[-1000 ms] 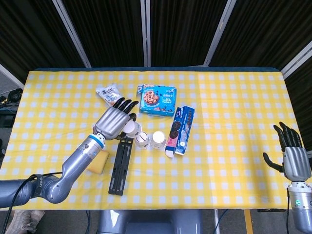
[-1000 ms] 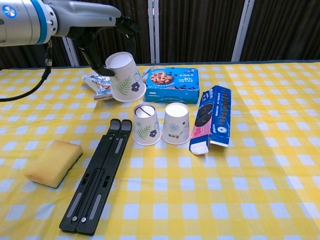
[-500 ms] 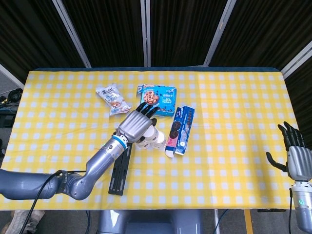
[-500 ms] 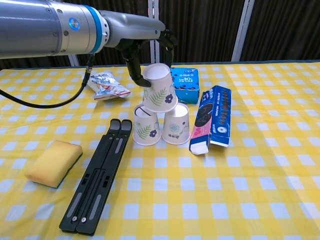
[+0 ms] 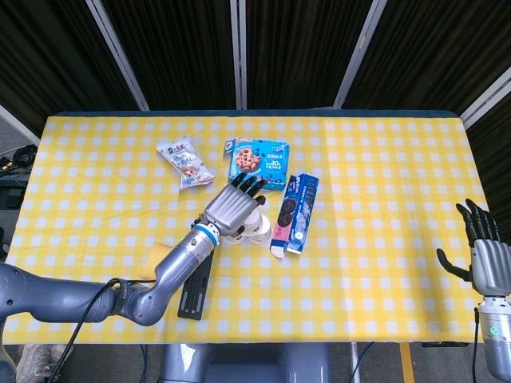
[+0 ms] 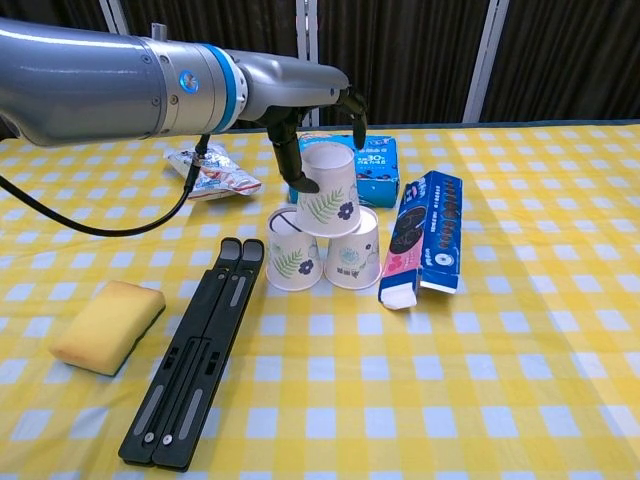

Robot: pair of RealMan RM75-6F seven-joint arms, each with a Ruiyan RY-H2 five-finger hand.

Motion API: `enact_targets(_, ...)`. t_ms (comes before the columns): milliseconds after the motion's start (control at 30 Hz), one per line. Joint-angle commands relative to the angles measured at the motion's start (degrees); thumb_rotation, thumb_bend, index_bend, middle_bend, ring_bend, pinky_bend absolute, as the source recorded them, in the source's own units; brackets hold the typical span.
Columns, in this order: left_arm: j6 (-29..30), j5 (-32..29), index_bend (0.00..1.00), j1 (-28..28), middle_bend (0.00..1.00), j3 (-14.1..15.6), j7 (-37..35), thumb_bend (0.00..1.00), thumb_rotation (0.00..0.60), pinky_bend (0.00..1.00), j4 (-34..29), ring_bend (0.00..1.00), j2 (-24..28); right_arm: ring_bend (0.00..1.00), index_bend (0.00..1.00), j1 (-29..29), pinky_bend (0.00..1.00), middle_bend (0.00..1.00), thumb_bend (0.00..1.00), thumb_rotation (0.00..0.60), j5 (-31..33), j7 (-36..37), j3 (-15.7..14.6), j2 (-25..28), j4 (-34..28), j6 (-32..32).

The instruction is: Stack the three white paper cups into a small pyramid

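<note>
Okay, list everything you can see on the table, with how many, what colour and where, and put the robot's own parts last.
Paper cups: three, white with leaf prints, upside down at table centre; two side by side, one on top.
Cookie box: one, blue, behind the cups.
Biscuit box: one, dark blue and pink, right of the cups.
Snack packet: one, white, back left.
Folding stand: one, black, front left.
Sponge: one, yellow, far left front.
Tablecloth: one, yellow and white check.
Left hand: on the top cup.
Right hand: open, at the table's right edge.
</note>
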Motion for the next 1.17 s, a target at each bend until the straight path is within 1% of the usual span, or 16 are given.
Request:
enact_targets(33, 0.55, 0.65, 0.03, 0.21, 0.0, 0.25, -0.43, 0.27, 0.6, 0.0, -0.24, 0.0, 0.23, 0.0, 0.05, -0.02, 0.0, 0.0, 0.21, 0.6, -0.01, -0.06, 0.02, 0.02, -0.04, 0.0)
enact_targets(100, 1.24, 1.37, 0.0, 0.55, 0.0, 0.34, -0.87, 0.27, 0.6, 0.0, -0.72, 0.0, 0.66, 0.0, 0.05, -0.02, 0.0, 0.0, 0.21, 0.6, -0.03, -0.17, 0.04, -0.01, 0.01, -0.04)
enact_targets(300, 4.62, 5.05, 0.0, 3.34, 0.0, 0.91, -3.37, 0.27, 0.6, 0.0, -4.38, 0.0, 3.36, 0.0, 0.05, -0.1, 0.0, 0.0, 0.21, 0.6, 0.08, -0.62, 0.24, -0.06, 0.08, 0.16)
enact_targets(400, 7.59, 8.56, 0.0, 5.98, 0.0, 2.07, -5.05, 0.27, 0.6, 0.0, -6.65, 0.0, 4.86, 0.0, 0.05, -0.2, 0.0, 0.0, 0.21, 0.6, 0.11, -1.02, 0.28, -0.04, -0.03, 0.32)
enact_targets(467, 12.38, 13.4, 0.0, 9.7, 0.0, 4.35, -6.41, 0.26, 0.6, 0.0, -8.38, 0.0, 6.13, 0.0, 0.05, -0.27, 0.0, 0.0, 0.21, 0.6, -0.03, -1.86, 0.07, 0.06, -0.22, 0.28)
enact_targets(533, 20.3, 20.48, 0.0, 15.29, 0.0, 8.71, -7.02, 0.26, 0.6, 0.0, -8.99, 0.0, 6.75, 0.0, 0.05, -0.31, 0.0, 0.0, 0.21, 0.6, -0.05, -3.18, -0.33, 0.41, -0.88, -0.24)
enact_targets(600, 25.44, 25.22, 0.0, 19.58, 0.0, 11.82, -8.13, 0.25, 0.6, 0.0, -8.3, 0.0, 6.64, 0.0, 0.05, -0.32, 0.0, 0.0, 0.21, 0.6, -0.02, -4.31, -0.55, 0.54, -1.43, -0.55)
enact_targets(667, 29.33, 29.34, 0.0, 23.81, 0.0, 14.58, -10.23, 0.25, 0.6, 0.0, -7.21, 0.0, 6.6, 0.0, 0.05, -0.34, 0.0, 0.0, 0.21, 0.6, 0.01, -5.52, -0.73, 0.6, -2.01, -0.76)
enact_targets(767, 33.43, 33.41, 0.0, 29.34, 0.0, 17.76, -13.17, 0.25, 0.6, 0.0, -5.3, 0.0, 6.77, 0.0, 0.04, -0.33, 0.0, 0.0, 0.21, 0.6, -0.19, -6.95, -1.0, 0.62, -2.78, -0.88)
enact_targets(967, 37.7, 37.09, 0.0, 39.06, 0.0, 22.21, -19.93, 0.25, 0.6, 0.0, -0.97, 0.0, 6.82, 0.0, 0.04, -0.46, 0.0, 0.0, 0.21, 0.6, -0.81, -9.16, -1.41, 0.96, -4.9, -0.58)
enact_targets(1067, 38.44, 38.1, 0.0, 42.67, 0.0, 22.96, -22.85, 0.25, 0.6, 0.0, 1.39, 0.0, 6.98, 0.0, 0.04, -0.64, 0.0, 0.0, 0.21, 0.6, -1.32, -10.37, -1.84, 1.01, -5.67, -0.32)
enact_targets(1167, 39.42, 39.48, 0.0, 45.24, 0.0, 22.92, -24.71, 0.25, 0.6, 0.0, 3.13, 0.0, 7.19, 0.0, 0.04, -0.76, 0.0, 0.0, 0.22, 0.6, -1.53, -11.0, -2.21, 0.97, -5.9, -0.42)
